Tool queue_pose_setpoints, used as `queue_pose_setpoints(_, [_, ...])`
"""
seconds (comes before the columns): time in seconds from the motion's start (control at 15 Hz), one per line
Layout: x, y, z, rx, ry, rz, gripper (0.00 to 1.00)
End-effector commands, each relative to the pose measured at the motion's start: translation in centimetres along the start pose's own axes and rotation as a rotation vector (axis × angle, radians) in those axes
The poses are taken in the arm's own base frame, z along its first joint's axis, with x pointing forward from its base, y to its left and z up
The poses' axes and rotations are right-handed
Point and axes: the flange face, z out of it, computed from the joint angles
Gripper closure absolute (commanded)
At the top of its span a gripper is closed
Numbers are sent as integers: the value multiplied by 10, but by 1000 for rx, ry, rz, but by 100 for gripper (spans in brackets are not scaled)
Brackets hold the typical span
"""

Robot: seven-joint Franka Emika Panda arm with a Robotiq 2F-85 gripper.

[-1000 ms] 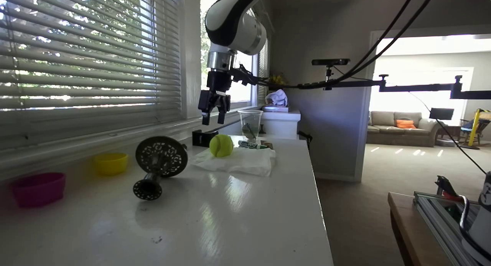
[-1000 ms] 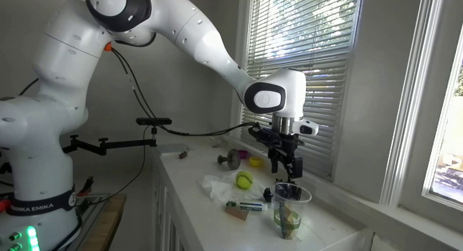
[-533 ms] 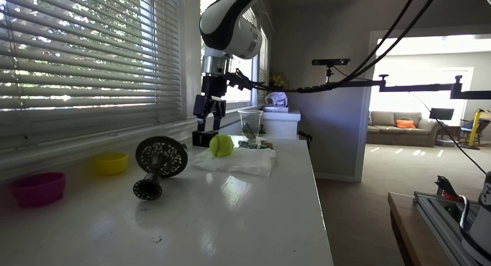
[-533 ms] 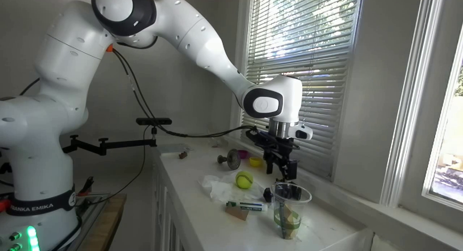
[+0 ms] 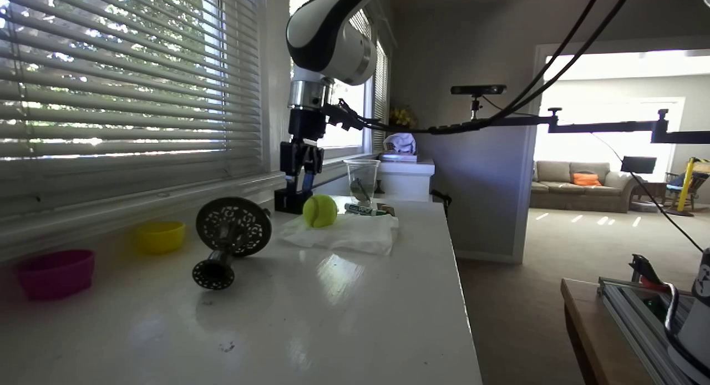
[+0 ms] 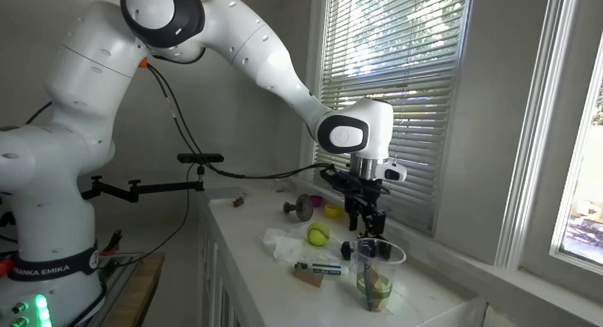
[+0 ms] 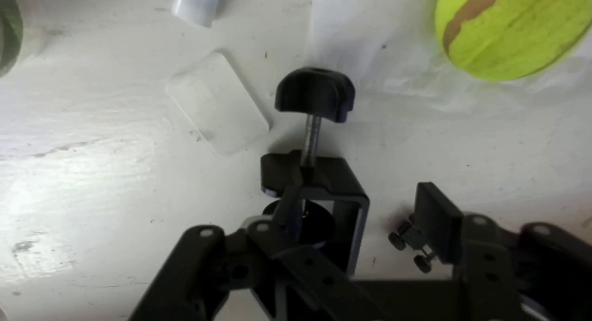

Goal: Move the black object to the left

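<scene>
We read FRANKA EMIKA on the white arm [image 6: 256, 39], whose gripper [image 7: 360, 210], its fingers spread part-way, holds nothing, and in the wrist view the boxy black object [image 7: 334, 175] lies at eight o'clock from the tennis ball [image 7: 513, 34], its knob [image 7: 317, 92] black and its screw [image 7: 311, 136] shiny.

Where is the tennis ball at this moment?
In the wrist view, the tennis ball is at the upper right, on the crumpled white sheet, with the black clamp nearer the center.

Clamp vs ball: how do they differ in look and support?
The clamp is black, the ball yellow-green. The clamp is angular, with a screw; the ball is round. The ball rests on a white sheet, the clamp beside that sheet. Both show in every view.
</scene>
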Motion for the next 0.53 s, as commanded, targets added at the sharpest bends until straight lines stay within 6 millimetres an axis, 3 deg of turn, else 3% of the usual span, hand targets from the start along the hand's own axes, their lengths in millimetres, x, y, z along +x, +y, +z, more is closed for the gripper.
queue_pose_setpoints(0.0, [6,1,2,30,-7,-7,65])
queue_pose_setpoints(0.2, [5,1,2,27,-9,-7,85])
queue_pose_setpoints(0.27, [6,1,2,26,-8,-9,86])
queue_pose_setpoints(0.4, [6,0,2,22,-7,-10,53])
queue_pose_setpoints(0.47, [6,0,2,22,-9,-9,52])
